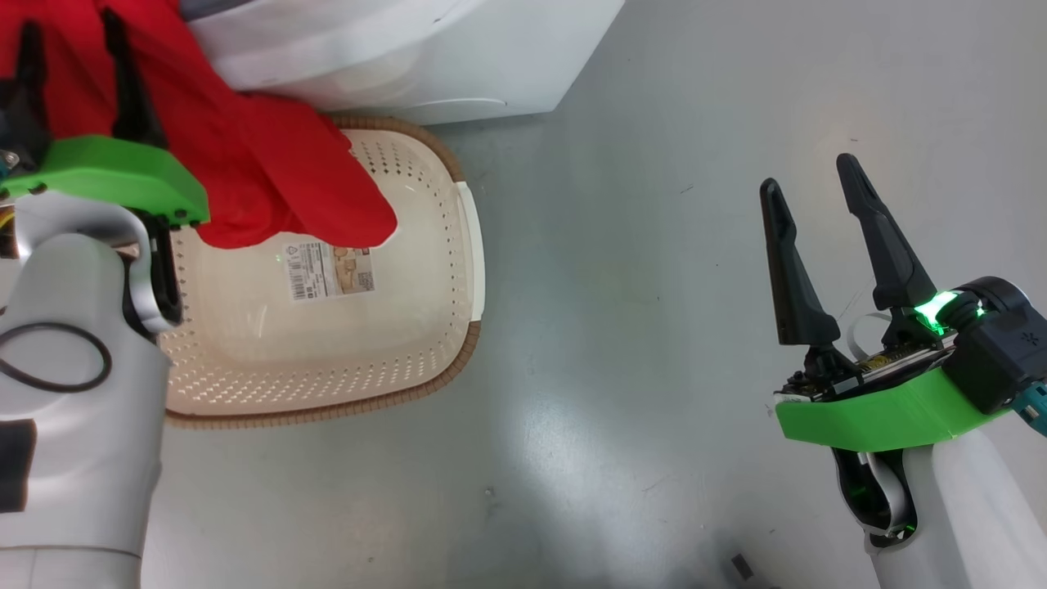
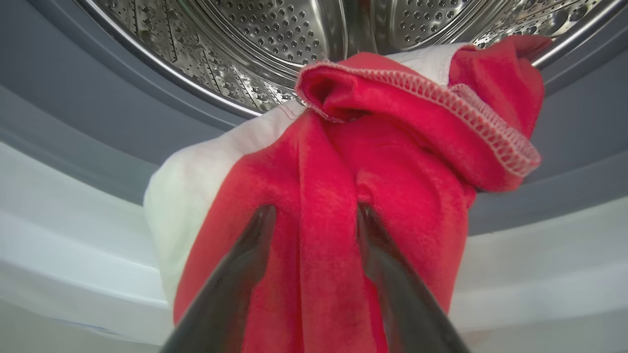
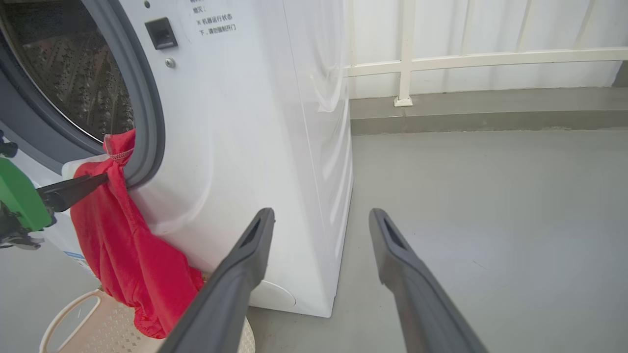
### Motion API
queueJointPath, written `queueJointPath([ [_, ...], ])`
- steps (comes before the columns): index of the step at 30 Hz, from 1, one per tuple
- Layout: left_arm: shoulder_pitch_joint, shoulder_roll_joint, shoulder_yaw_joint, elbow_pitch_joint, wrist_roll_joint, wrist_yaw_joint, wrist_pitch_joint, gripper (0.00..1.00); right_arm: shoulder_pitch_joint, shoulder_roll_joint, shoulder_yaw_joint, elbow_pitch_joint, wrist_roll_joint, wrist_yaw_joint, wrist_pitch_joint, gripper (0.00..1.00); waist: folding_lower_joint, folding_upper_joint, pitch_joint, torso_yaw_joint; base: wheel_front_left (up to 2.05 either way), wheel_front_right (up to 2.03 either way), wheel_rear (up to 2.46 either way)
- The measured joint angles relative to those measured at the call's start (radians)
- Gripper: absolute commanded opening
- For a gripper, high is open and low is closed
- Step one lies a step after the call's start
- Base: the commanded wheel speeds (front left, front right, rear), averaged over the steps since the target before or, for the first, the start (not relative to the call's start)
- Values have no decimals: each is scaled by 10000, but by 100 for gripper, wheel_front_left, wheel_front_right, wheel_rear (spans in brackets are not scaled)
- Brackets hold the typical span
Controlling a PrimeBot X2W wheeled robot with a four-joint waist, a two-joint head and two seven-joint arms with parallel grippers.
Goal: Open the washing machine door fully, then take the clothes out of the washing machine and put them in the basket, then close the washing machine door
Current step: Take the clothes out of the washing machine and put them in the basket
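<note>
One garment at the drum's lip, left claw astride it

One fold of the clothes (image 2: 402, 162) runs up between the two fingers of the left claw (image 2: 315, 211), with red cloth pressing against both. The fingers stand wide, so I cannot tell whether they clamp the fold or merely straddle it. Ahead of the claw, the garment is draped over the grey rubber ring (image 2: 98, 113) at the mouth of the washing machine (image 3: 255, 122), and its stitched hem is bunched just in front of the steel drum (image 2: 274, 44). Below the claw the rest hangs down the machine's white front, its tail reaching the basket (image 1: 470, 237) underneath. The right claw (image 1: 808, 173) is well off to the side over the floor (image 1: 622, 327), fingers spread and holding nothing.

The garment looks light, limp and fleecy. It is probably neither fragile nor slippery, but it will likely sag and trail from any single pinch. The thick fold between the fingers seems the best hold, since a bite on a thin edge might slip. The hem could drag on the rubber ring as it comes free.
</note>
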Motion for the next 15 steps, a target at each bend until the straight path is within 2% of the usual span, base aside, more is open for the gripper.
queueJointPath([
  [1, -35, 10, 0, 42, 0, -2, -23, 0, 0, 0, 0, 0, 0, 0, -2, 100, 0, 0, -2, -2, 0, 0, 0],
  [10, -354, 38, -17, 150, 2, -186, -54, 0, -1, 0, -10, 2, 0, 0, -2, 100, 0, 0, -35, 59, 0, 0, 0],
  [15, -259, 15, 2, -554, 13, -249, -10, 0, -1, 0, -13, 6, 0, 2, 0, 100, 0, 0, -45, 128, 0, 0, 0],
])
